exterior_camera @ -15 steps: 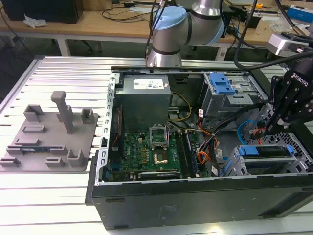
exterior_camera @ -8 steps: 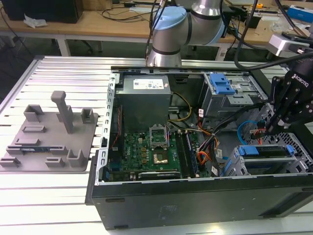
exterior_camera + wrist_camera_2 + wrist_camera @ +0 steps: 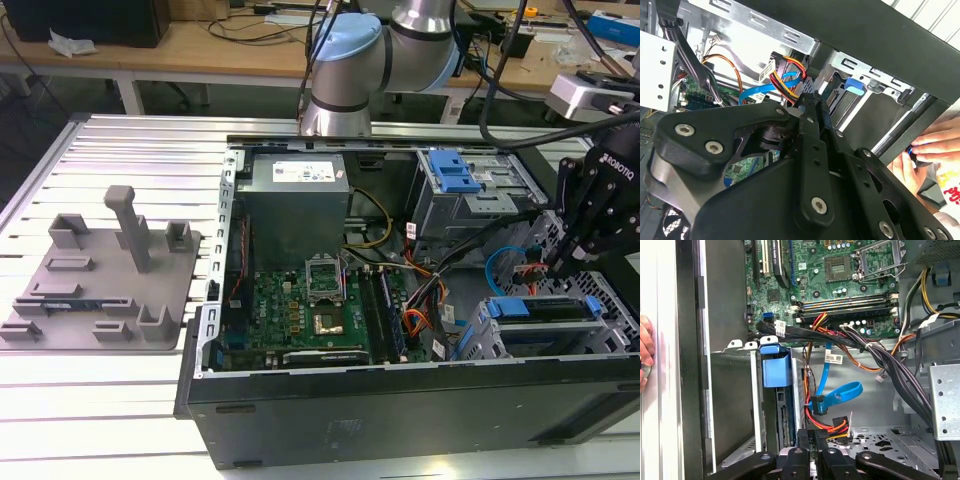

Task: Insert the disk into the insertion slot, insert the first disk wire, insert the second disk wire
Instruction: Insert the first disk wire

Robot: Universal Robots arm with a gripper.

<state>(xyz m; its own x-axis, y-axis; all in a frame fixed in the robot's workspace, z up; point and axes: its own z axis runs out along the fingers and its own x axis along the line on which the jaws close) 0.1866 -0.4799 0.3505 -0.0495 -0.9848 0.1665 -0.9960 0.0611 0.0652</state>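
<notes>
The disk (image 3: 545,310) already sits in its blue frame inside the slot (image 3: 487,335), at the exterior view's right. The gripper (image 3: 817,434) hangs just beside it, fingers (image 3: 807,125) drawn close together against the red-and-yellow wires (image 3: 827,426). I'd worry a crooked plug jams, the blue cable (image 3: 847,391) snags, or the hand (image 3: 644,352) by the case (image 3: 690,340) gets bumped.

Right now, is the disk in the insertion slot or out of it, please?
In: in the exterior view the disk, framed by its blue carrier, sits inside the grey insertion slot.
</notes>
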